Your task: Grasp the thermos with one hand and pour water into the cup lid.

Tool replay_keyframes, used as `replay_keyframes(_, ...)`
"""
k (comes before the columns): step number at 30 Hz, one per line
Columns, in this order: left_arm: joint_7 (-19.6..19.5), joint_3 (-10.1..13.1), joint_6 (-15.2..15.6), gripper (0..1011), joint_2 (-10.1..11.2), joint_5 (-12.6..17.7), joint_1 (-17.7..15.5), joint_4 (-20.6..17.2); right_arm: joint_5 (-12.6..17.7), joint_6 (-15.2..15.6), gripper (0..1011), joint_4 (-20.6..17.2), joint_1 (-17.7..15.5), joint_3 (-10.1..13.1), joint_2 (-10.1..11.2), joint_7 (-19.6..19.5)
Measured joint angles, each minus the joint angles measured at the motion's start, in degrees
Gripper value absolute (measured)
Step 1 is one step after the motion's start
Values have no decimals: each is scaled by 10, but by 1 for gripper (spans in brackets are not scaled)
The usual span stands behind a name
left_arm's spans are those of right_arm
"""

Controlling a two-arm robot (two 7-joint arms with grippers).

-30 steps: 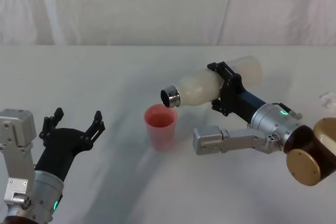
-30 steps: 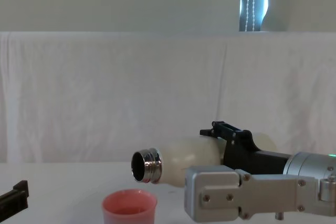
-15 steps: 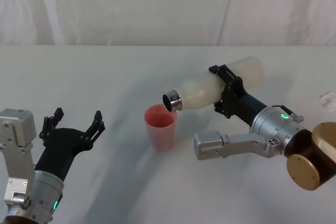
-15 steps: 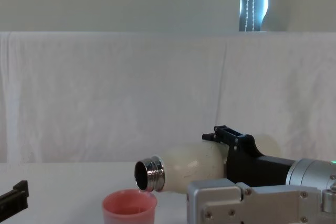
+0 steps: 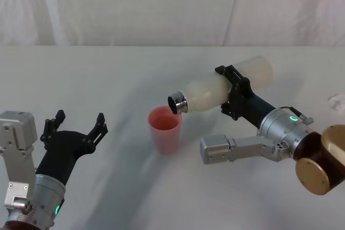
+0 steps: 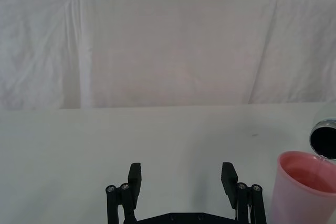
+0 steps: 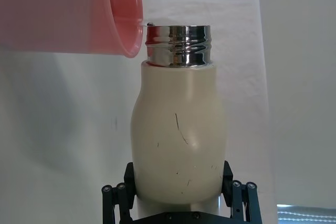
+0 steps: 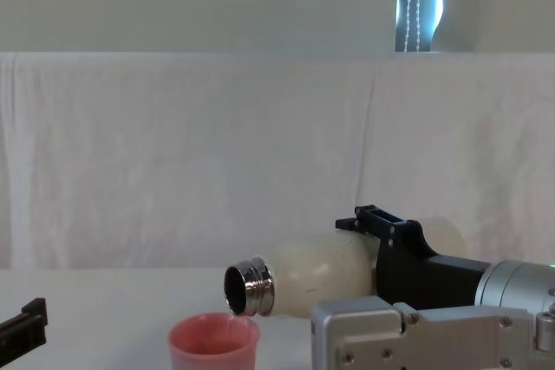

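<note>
My right gripper [image 5: 235,93] is shut on the cream-white thermos [image 5: 215,91], holding it tipped almost flat above the table. Its silver neck [image 5: 178,103] points left and slightly down over the far right rim of the pink cup lid [image 5: 165,129], which stands upright mid-table. The chest view shows the thermos [image 8: 321,276] with its mouth just above the cup lid [image 8: 213,343]. In the right wrist view my black fingers [image 7: 116,198] clamp the thermos [image 7: 178,140] body, its neck at the cup lid [image 7: 68,11] rim. My left gripper [image 5: 75,127] stands open near the front left, apart from both.
White cloth covers the table [image 5: 108,74] and hangs as a backdrop behind it. A small crumpled clear scrap [image 5: 337,102] lies at the far right. Open table surface lies between my left gripper and the cup lid.
The thermos has tipped further, its neck dropping and shifting slightly right toward the cup lid's rim. The left arm has not moved.
</note>
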Motion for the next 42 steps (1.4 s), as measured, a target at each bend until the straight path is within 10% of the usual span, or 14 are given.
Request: replay_keyframes(42,0,0,0,1001,0,0,0,0,-10,-2,951,-13,5,-6,8,4)
